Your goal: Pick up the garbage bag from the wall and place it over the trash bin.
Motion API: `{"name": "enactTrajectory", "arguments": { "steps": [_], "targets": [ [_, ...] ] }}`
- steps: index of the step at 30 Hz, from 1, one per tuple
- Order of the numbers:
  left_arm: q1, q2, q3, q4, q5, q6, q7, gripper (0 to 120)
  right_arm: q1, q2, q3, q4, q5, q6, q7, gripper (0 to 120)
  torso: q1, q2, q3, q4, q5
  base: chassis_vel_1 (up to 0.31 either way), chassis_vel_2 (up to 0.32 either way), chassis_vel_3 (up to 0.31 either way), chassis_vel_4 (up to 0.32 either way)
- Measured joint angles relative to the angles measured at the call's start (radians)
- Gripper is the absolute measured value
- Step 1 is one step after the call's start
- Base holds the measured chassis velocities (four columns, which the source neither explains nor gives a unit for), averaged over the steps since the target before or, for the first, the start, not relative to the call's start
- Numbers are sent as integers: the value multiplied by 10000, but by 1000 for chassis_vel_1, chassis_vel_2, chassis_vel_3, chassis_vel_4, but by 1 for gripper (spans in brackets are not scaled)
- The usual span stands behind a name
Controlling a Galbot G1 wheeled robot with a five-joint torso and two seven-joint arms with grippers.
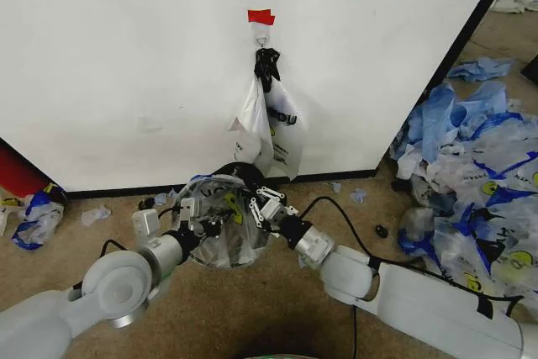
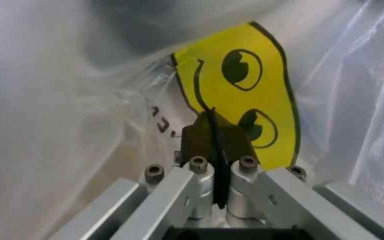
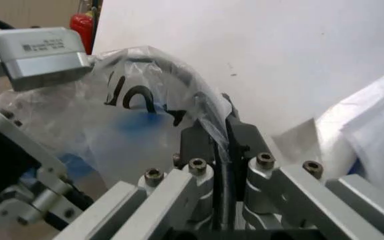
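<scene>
Nearby, spare bags [image 1: 483, 182] litter the floor [image 1: 252, 317].

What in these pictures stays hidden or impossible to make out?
- Trash bin: head view, mostly hidden by the garbage bag both grippers stretch over it.
- Left gripper: left wrist view, plastic shuts out the surroundings.
- Right gripper: right wrist view, film covers the bin's rim.
- Second bag's lettering on the wall: head view, too small.

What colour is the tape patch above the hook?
Red tape patch, clearest in the head view.
</scene>
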Motion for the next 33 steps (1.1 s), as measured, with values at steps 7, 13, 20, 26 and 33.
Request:
{"name": "enactTrajectory", "arguments": {
  "steps": [7,13,20,26,33],
  "targets": [
    [-563,-489,510,613,-157,-19,-145,0,195,259,-241,-229,28,-14,106,0,0,0,0,0,2,0,0,0,0],
    [-1108,-936,1210,1051,-248,-49,-305,0,238,257,-276,-236,86,-16,118,0,0,0,0,-1,1,0,0,0,0],
    [-1811,-1391,2016,1626,-286,-122,-369,0,205,226,-277,-186,163,-18,124,0,0,0,-1,1,2,0,0,0,0],
    [-2491,-2060,2712,2318,-228,-237,-416,0,145,255,-363,-38,349,-19,151,0,0,0,-1,1,3,0,0,0,0],
    [-2991,-2428,3119,2828,-187,-307,-428,0,-116,97,-264,42,332,39,114,0,0,0,-1,0,3,0,0,0,0]
  ]
}}
